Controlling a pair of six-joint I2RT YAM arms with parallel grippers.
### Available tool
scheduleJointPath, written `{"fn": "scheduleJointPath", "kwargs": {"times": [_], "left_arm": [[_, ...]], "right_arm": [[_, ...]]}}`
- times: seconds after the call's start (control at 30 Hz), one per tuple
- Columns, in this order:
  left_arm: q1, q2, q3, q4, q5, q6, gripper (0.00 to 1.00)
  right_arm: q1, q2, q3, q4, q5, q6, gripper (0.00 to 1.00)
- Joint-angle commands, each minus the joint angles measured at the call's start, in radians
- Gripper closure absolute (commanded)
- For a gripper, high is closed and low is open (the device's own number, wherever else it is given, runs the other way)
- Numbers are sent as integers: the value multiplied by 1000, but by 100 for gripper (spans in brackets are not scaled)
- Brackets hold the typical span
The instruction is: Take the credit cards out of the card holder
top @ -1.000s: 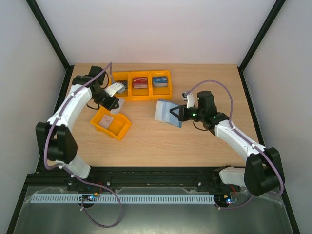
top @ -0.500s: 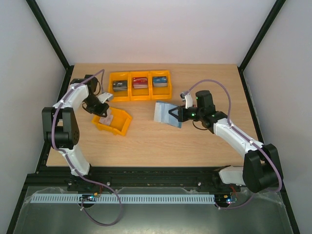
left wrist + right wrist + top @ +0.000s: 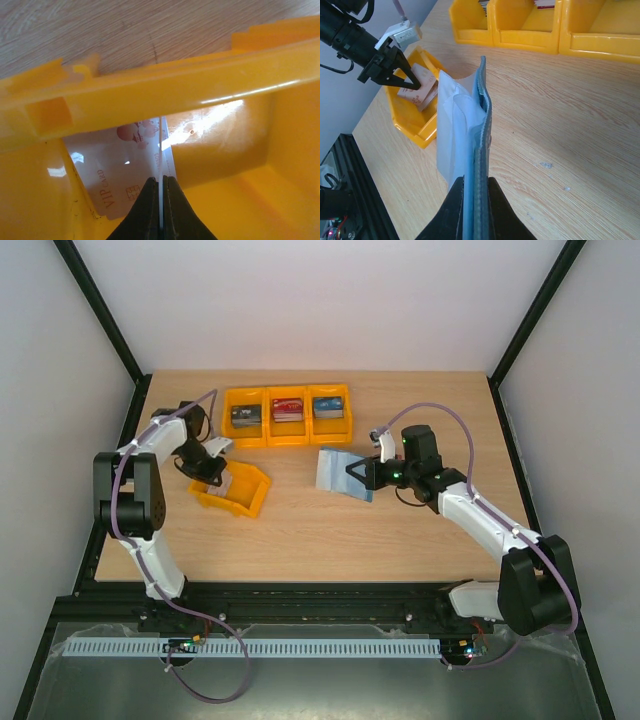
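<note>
My right gripper (image 3: 356, 476) is shut on the teal-blue card holder (image 3: 336, 469) and holds it open and upright on edge over the table; its pale blue pockets show in the right wrist view (image 3: 465, 125), between my right gripper's (image 3: 475, 186) closed jaws. My left gripper (image 3: 214, 473) is shut on a thin white credit card seen edge-on (image 3: 161, 142) inside the loose orange bin (image 3: 240, 495). A second pale card with red "VIP" print and a red round mark (image 3: 117, 167) leans in that bin behind it. In its own view, my left gripper (image 3: 161, 182) pinches the card's lower edge.
A row of three joined orange bins (image 3: 290, 430) stands at the back, each holding a small pack. The loose bin's wall (image 3: 160, 92) is right in front of my left gripper. Bare wooden table (image 3: 320, 540) lies between the arms.
My left gripper has moved from beside the back row of bins down and left into the loose orange bin, carrying the card. The right arm and card holder stay still.
</note>
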Motion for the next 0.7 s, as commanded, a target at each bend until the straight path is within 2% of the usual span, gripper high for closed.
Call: {"fn": "scheduleJointPath", "kwargs": {"times": [0.0, 0.17, 0.3, 0.57, 0.67], "left_arm": [[8, 25, -9, 35, -10, -31, 98], [8, 29, -6, 52, -22, -34, 98], [8, 31, -7, 71, -56, -46, 89], [8, 21, 6, 84, -155, -49, 83], [8, 18, 21, 84, -182, -59, 74]], "right_arm": [[-2, -11, 32, -4, -16, -16, 98], [-3, -10, 34, -5, -15, -17, 98], [-3, -9, 36, -7, -17, -18, 98], [-2, -12, 35, -3, -21, -17, 98], [-2, -14, 36, -5, -24, -18, 98]]}}
